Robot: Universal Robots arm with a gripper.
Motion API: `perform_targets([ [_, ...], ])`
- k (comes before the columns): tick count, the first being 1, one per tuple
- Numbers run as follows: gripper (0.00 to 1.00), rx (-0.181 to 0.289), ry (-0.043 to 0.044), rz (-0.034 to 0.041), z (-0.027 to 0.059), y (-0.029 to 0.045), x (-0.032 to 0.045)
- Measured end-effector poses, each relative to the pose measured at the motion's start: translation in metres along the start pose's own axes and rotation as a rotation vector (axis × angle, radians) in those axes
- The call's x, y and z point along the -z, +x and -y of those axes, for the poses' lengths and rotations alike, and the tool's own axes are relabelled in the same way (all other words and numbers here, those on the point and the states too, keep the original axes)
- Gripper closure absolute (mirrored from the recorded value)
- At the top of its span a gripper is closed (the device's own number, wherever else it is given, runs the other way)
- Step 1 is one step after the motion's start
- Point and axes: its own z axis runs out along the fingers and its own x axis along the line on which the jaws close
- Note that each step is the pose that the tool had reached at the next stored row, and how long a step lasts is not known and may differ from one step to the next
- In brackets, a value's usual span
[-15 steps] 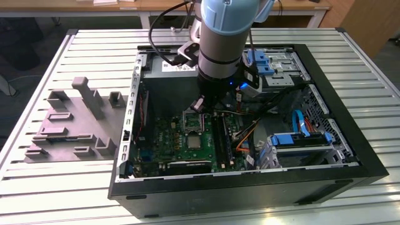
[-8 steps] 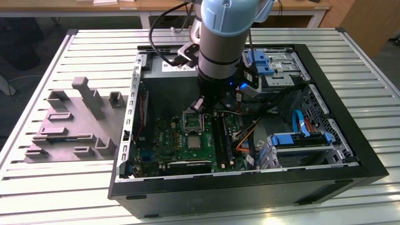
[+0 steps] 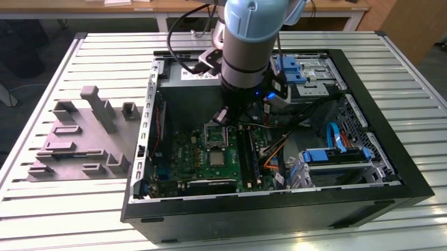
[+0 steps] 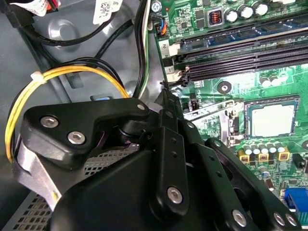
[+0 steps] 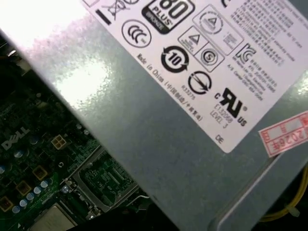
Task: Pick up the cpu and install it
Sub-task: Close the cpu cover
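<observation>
the hand (image 3: 225,117) hangs over the board (image 3: 183,152), near the cpu (image 3: 218,157).

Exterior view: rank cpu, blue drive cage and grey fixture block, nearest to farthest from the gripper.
1. cpu, on the green board, close by the gripper.
2. blue drive cage, the exterior view's right, inside the case.
3. grey fixture block, the exterior view's left, outside the case.

Cpu (image 4: 273,120) on circuit board (image 4: 231,77): pale metal top, satin, smooth.
Circuit board: green lacquer, glossy.
Power supply casing (image 5: 159,144) beside circuit board: grey sheet metal, dull sheen; its label (image 5: 192,57) white, glossy.
Yellow wires (image 4: 72,72) beside circuit board: shiny plastic sheath.
Table (image 3: 70,219): ribbed pale metal, brushed.
Fixture block (image 3: 77,146): grey, matt plastic.
</observation>
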Motion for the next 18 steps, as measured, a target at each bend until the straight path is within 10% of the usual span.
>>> perform_targets([
  [8,0.89,0.001,0.0026,-0.0026,-0.0018,0.0018,-0.002],
  [18,0.89,0.0,0.0293,-0.0304,-0.0041,0.0014,0.0004],
])
